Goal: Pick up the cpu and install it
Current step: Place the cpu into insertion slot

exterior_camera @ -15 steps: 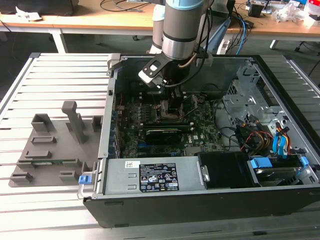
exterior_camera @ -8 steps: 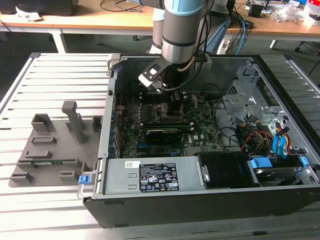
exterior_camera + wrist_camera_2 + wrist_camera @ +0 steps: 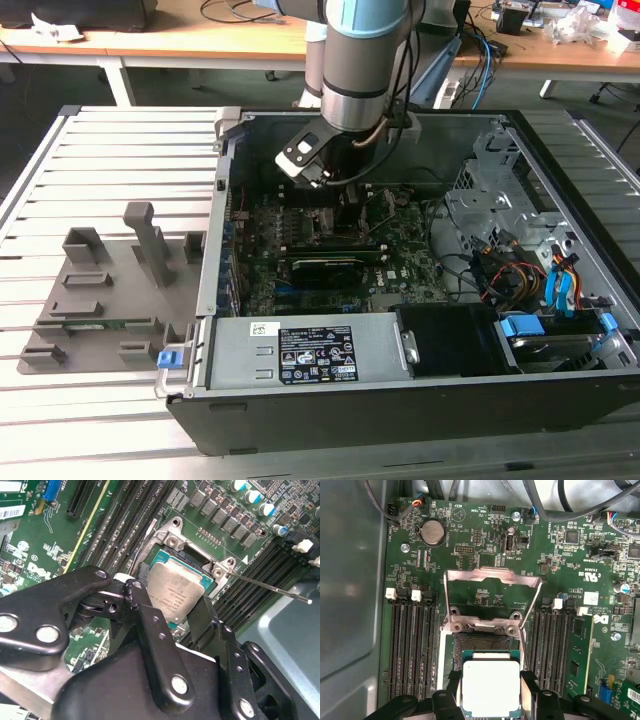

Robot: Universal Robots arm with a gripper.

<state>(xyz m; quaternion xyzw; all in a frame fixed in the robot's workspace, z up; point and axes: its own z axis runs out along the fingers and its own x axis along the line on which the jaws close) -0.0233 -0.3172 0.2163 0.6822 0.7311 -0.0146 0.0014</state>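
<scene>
- Where the arm (image 3: 365, 60) reaches down into the open case (image 3: 400, 415), its gripper (image 3: 491, 696) is narrowed onto the cpu (image 3: 491, 686), with one black finger (image 3: 452, 687) pressed to each of two opposite edges.
- From the second wrist view the grip reads the same: gripper (image 3: 172, 607) clamped on the cpu (image 3: 176, 591), whose pale metal top faces up.
- That cpu sits over the socket (image 3: 480, 642), shifted toward the gripper, so a band of dark pin field lies bare past it. Whether it rests in the socket or hangs just above, I cannot tell.
- Beyond the socket the load plate (image 3: 492, 574) stands swung open, and a thin lever (image 3: 270, 586) juts out beside it.
- Memory slots (image 3: 410, 645) run along both sides of the socket on the green board (image 3: 555, 555), with a coin cell (image 3: 433, 532) farther off.
- Under it all, the case lies on its side on a slatted metal table (image 3: 130, 150). A grey fixture (image 3: 100, 300) with slots and posts sits just beside it, at the exterior view's left.
- Behind stand wooden benches (image 3: 200, 42) strewn with cables (image 3: 485, 70).
</scene>
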